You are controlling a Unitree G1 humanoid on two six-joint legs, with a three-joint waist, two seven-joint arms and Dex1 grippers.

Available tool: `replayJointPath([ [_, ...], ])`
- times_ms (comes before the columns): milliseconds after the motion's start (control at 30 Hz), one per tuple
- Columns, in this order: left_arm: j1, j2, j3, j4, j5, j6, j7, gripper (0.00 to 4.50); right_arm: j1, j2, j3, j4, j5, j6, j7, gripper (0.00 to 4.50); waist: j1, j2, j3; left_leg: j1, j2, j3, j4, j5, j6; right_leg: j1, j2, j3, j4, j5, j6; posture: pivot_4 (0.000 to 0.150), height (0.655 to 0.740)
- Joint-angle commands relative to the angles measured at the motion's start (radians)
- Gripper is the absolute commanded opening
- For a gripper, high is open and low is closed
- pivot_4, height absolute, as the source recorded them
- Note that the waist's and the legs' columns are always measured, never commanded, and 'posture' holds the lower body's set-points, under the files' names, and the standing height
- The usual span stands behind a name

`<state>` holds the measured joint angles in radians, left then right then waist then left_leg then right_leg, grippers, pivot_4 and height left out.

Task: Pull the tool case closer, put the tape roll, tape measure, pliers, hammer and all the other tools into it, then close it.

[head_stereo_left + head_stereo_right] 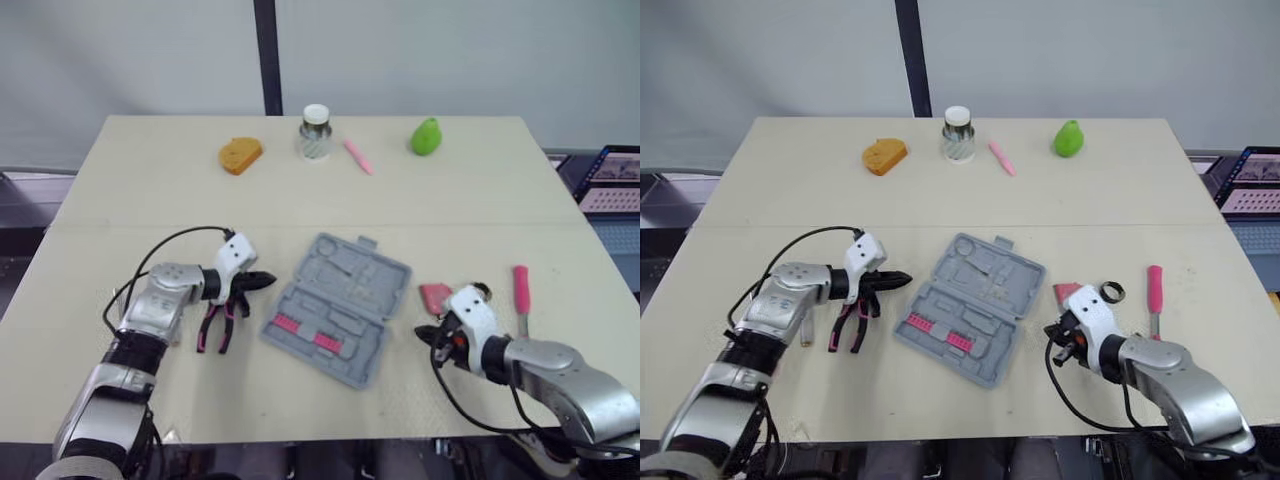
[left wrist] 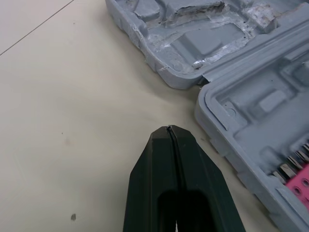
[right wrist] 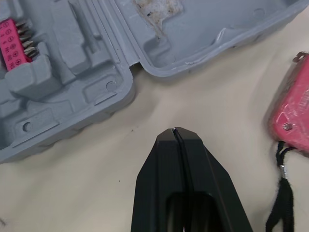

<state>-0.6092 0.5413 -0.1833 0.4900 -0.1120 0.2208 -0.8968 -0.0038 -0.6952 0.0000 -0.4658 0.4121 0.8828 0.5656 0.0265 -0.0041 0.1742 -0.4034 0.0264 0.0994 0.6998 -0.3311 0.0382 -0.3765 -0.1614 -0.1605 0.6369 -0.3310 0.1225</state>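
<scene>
Both grippers rest empty with their black fingers pressed together. The left gripper (image 1: 262, 281) hovers low over the table (image 1: 150, 200), tips pointing right at the left edge of the case (image 1: 338, 308), near it but apart. Its wrist view shows the two fingers (image 2: 154, 169) meeting in a thin seam above bare tabletop.

The pliers (image 1: 218, 325), with pink and black handles, lie just near of that gripper, under its wrist.

The right gripper (image 1: 425, 333) sits right of the case, tips pointing left at it, also apart. The pink tape measure (image 1: 435, 296) lies just beside it on the far side, and a black strap (image 3: 280, 193) trails from it. A small dark ring (image 1: 1112, 292) lies right of the tape measure. A pink-handled hammer (image 1: 521, 290) lies further right.

The grey case lies open and flat between the two grippers, turned at an angle, with a pink bit rack (image 1: 300, 330) in its near half.

Along the far edge stand an orange piece (image 1: 240, 155), a white-lidded jar (image 1: 315, 133), a pink stick (image 1: 358, 157) and a green fruit shape (image 1: 426, 137).
</scene>
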Motion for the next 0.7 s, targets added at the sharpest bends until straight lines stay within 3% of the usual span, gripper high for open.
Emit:
replayJointPath([
  [33, -0.038, -0.021, -0.002, 0.040, 0.030, -0.048, 0.002, 0.02, -0.007, 0.006, 0.002, -0.012, -0.016, 0.002, -0.019, 0.00, 0.000, 0.000, 0.000, 0.000, 0.000, 0.000, 0.000, 0.000, 0.000, 0.000, 0.000, 0.000, 0.000, 0.000, 0.000, 0.150, 0.6950],
  [700, -0.132, -0.121, -0.025, 0.207, 0.123, -0.117, -0.013, 0.02, -0.083, 0.048, 0.092, 0.047, -0.082, 0.020, -0.036, 0.00, -0.002, 0.000, 0.000, 0.000, 0.000, 0.000, 0.000, 0.000, 0.000, 0.000, 0.000, -0.001, 0.000, 0.000, 0.000, 0.150, 0.6950],
])
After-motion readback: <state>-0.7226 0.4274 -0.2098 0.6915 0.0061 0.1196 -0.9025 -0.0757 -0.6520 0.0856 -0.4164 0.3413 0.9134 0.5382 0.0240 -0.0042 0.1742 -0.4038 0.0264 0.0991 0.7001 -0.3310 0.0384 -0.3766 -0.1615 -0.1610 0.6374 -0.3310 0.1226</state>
